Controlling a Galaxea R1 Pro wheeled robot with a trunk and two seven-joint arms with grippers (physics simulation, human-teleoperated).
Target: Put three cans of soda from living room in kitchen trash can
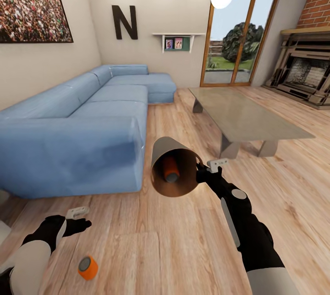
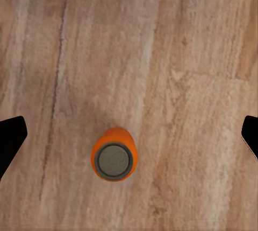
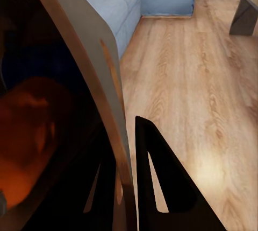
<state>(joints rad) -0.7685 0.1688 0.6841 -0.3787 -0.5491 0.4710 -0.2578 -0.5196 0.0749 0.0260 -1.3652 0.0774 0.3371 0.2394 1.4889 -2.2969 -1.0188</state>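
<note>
L tool (image 1: 80, 219) above orange can (image 1: 87, 267).

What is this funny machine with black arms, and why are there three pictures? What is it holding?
It is a robot with two arms, in a computer-made living room. The big picture comes from a camera on its head, looking down over its arms. The other two come from small cameras by each gripper.

The right gripper pinches the rim of a trash can, tipped so you see inside. An orange soda can lies in there. The right wrist camera shows that rim up close between the dark fingers.

The left gripper is open above the wood floor. Another orange soda can lies on the floor; the left wrist camera looks at it.

Behind are a blue sofa and a low table.
</note>
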